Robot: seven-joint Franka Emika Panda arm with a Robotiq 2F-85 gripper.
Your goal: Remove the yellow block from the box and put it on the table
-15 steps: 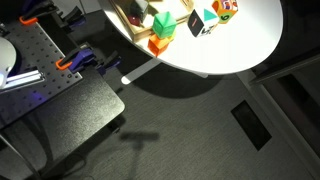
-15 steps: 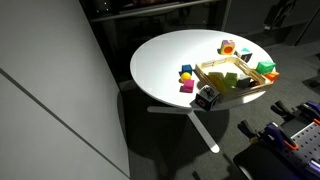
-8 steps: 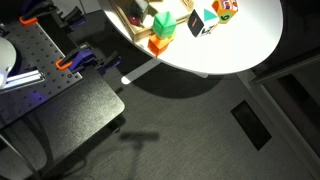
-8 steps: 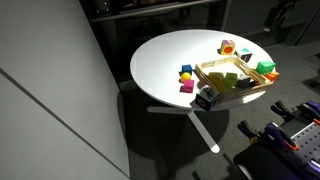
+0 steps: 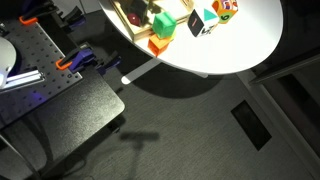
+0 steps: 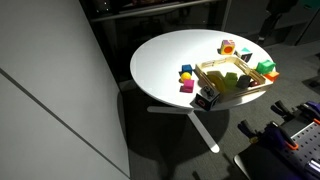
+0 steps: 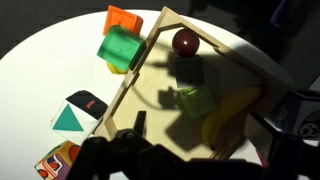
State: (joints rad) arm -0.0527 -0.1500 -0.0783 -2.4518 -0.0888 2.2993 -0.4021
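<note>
This looks to me like a lab set up in an office-type room. In an exterior view, a perforated metal mounting plate [image 5: 35, 50] has an orange clamp [image 5: 66, 66] at its edge. The floor is dark carpet [image 5: 190, 120] with a rectangular hatch [image 5: 250, 124] let into it. A plain grey partition wall [image 6: 45, 100] stands near the round white pedestal worktop [image 6: 160, 60].
</note>
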